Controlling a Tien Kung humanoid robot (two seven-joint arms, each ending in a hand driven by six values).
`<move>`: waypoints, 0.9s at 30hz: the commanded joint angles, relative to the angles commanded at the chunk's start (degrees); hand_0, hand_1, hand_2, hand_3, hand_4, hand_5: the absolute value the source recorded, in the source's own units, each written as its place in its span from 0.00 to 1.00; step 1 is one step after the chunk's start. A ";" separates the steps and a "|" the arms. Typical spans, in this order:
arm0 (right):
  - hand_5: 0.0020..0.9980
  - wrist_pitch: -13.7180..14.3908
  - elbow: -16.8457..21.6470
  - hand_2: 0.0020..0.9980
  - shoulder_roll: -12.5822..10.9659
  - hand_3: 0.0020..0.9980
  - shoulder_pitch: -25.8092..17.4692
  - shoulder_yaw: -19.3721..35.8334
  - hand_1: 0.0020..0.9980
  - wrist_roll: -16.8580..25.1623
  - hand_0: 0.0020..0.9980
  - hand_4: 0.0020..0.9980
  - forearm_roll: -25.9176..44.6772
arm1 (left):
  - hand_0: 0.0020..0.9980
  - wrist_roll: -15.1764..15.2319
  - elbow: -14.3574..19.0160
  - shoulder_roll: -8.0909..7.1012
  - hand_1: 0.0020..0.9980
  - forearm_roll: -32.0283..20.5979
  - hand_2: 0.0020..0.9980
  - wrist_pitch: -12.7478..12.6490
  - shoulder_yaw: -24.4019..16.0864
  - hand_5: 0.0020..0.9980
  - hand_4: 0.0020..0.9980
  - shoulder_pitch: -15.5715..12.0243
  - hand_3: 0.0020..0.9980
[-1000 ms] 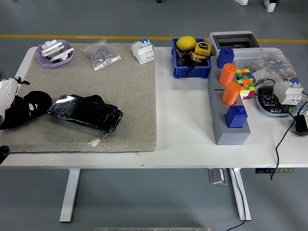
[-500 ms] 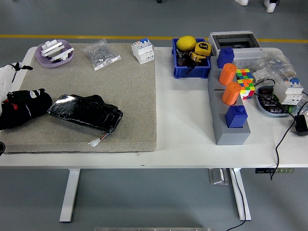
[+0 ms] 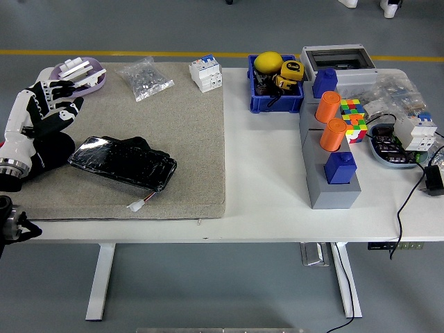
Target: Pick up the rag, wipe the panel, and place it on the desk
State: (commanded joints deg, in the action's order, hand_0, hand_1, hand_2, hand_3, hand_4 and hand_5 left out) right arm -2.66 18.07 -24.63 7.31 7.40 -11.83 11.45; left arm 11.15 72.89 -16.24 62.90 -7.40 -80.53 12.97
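Observation:
A black rag [image 3: 54,148] lies bunched at the left edge of the grey mat [image 3: 187,139]. Right beside it lies the panel [image 3: 123,163], a flat glossy black slab with a cracked face, set at a slant on the mat. My left hand [image 3: 57,104], black and white, hovers just beyond the rag with its fingers spread and holds nothing. Its white forearm [image 3: 16,133] comes in from the left edge. A small white connector with a red wire [image 3: 139,202] lies on the mat in front of the panel.
At the mat's far side are a purple dish with white parts [image 3: 80,75], a bag of small parts [image 3: 143,78] and a white breaker [image 3: 207,73]. To the right stand a blue bin [image 3: 275,83], a grey block with orange cylinders [image 3: 331,149], a colour cube [image 3: 352,114] and cables.
My left hand has lifted off the rag and moved toward the far side of the mat. Its fingers have gone from curled to spread. The rag and the panel have stayed put.

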 joint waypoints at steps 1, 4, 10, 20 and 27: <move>0.53 -0.03 0.00 0.69 -0.02 0.64 -0.03 -0.07 0.55 -0.04 0.78 1.00 0.01 | 0.60 0.17 0.55 0.35 0.67 -2.55 0.62 0.06 -0.27 0.10 0.72 -0.10 0.61; 0.53 -0.10 0.00 0.69 -0.01 0.64 -0.10 -0.26 0.55 -0.09 0.78 1.00 0.13 | 0.60 0.67 2.08 0.92 0.67 -9.63 0.62 0.32 -1.04 0.10 0.72 -0.25 0.61; 0.53 -0.17 0.03 0.69 0.02 0.64 -0.07 -0.55 0.55 -0.13 0.78 1.00 0.25 | 0.60 1.00 4.05 1.01 0.66 -19.75 0.62 1.15 -1.28 0.09 0.72 -0.47 0.61; 0.53 -0.35 -0.01 0.69 0.08 0.64 0.07 -2.36 0.55 -0.19 0.78 1.00 1.09 | 0.58 0.19 4.00 1.55 0.64 -27.30 0.61 1.92 0.04 0.09 0.73 -0.54 0.61; 0.53 -0.56 -0.02 0.69 0.31 0.64 -0.32 -2.38 0.55 -0.15 0.78 1.00 0.98 | 0.58 0.14 4.21 1.33 0.64 -27.55 0.61 1.47 0.12 0.09 0.73 -0.34 0.61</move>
State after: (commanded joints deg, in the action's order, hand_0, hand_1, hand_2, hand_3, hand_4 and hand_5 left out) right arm -3.22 18.06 -24.32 6.99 5.01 -11.98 12.43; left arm 11.28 77.10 -14.92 35.34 -5.93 -80.41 12.63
